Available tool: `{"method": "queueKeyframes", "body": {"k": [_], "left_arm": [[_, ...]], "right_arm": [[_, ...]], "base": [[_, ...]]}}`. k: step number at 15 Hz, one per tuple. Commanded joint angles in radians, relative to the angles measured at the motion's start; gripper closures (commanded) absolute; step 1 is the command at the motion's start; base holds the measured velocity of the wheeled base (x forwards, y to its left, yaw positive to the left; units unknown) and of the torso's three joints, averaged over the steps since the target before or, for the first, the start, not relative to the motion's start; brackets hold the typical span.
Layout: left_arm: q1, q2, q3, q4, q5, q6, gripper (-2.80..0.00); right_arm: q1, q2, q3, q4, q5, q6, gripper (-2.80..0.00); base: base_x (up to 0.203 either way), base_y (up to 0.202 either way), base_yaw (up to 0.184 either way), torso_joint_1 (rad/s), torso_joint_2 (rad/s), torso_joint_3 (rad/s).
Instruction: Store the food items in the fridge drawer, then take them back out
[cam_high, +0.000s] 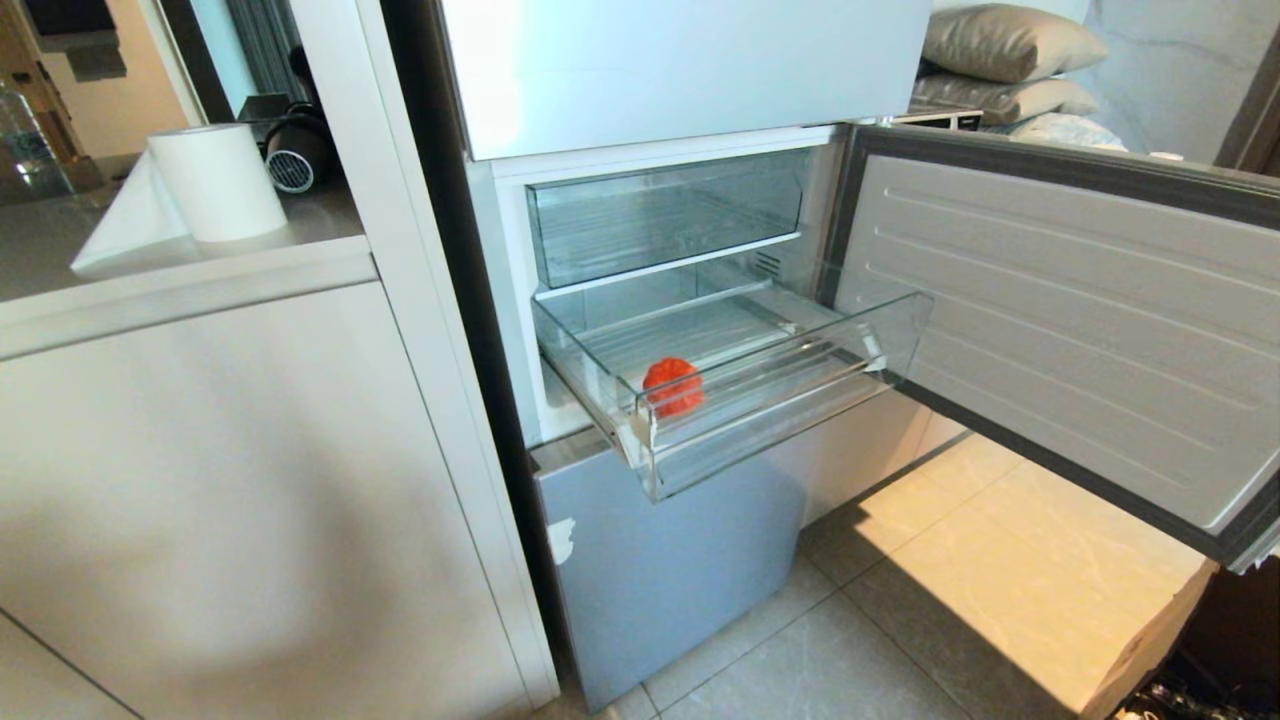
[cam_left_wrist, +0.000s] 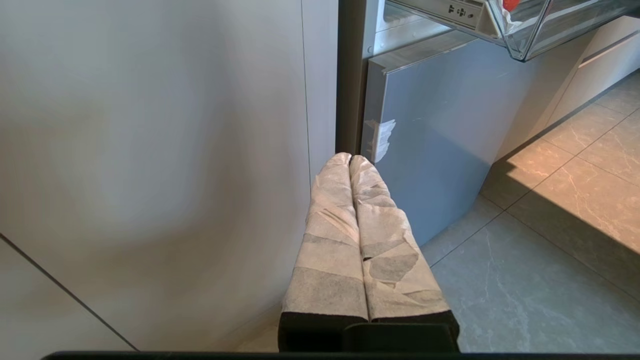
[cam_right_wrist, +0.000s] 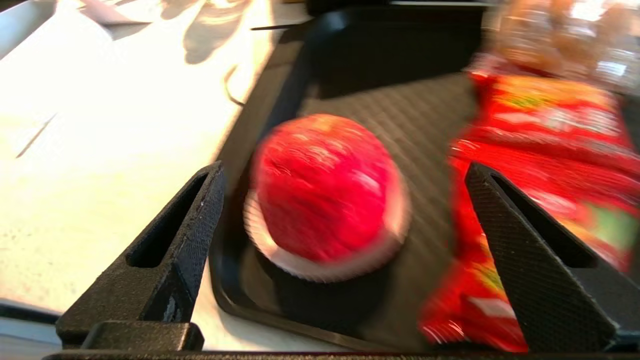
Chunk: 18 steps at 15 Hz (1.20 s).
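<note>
One orange-red fruit-like ball (cam_high: 673, 386) is sitting in the fridge drawer (cam_high: 790, 400), low against the left end of its clear front wall, and the drawer is hanging pulled out beneath the shallower clear tray (cam_high: 665, 215), with the fridge door (cam_high: 1080, 330) swung wide to the right. Further left, a paper towel roll (cam_high: 215, 182) is standing on the counter. The left gripper (cam_left_wrist: 350, 159) is resting low beside the pale blue lower panel (cam_left_wrist: 435, 145), its wrapped fingers (cam_left_wrist: 332, 240) pressed together around nothing. Off to the right, outside the head view, the right gripper (cam_right_wrist: 345, 220) is hovering with its fingers spread wide over a black tray (cam_right_wrist: 400, 115), straddling a red apple-like fruit (cam_right_wrist: 325, 187) seated in a white cup, without touching it; a red snack bag (cam_right_wrist: 540, 165) is lying just beside it. The fruit is probably light, firm and smooth, so it may be rolling or slipping under a high pinch; closing across its widest middle looks safest. The bag is likely soft and crinkly, best taken by an edge. The ball in the drawer would want the same grip across its middle.
</note>
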Motion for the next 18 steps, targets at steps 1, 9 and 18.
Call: {"method": "queueKeyframes", "body": {"k": [1, 9, 18], "left_arm": [[0.000, 0.000, 0.000, 0.000, 0.001, 0.000, 0.00], [0.000, 0.000, 0.000, 0.000, 0.000, -0.001, 0.00], [0.000, 0.000, 0.001, 0.000, 0.000, -0.001, 0.00]], "right_arm": [[0.023, 0.061, -0.044, -0.005, 0.000, -0.001, -2.80], [0.061, 0.131, -0.105, -0.004, -0.042, -0.007, -2.80], [0.090, 0.167, -0.119, -0.005, -0.055, -0.015, 0.00]], "base": [[0.000, 0.000, 0.000, 0.000, 0.00, 0.000], [0.000, 0.000, 0.000, 0.000, 0.00, 0.000], [0.000, 0.000, 0.000, 0.000, 0.00, 0.000]]}}
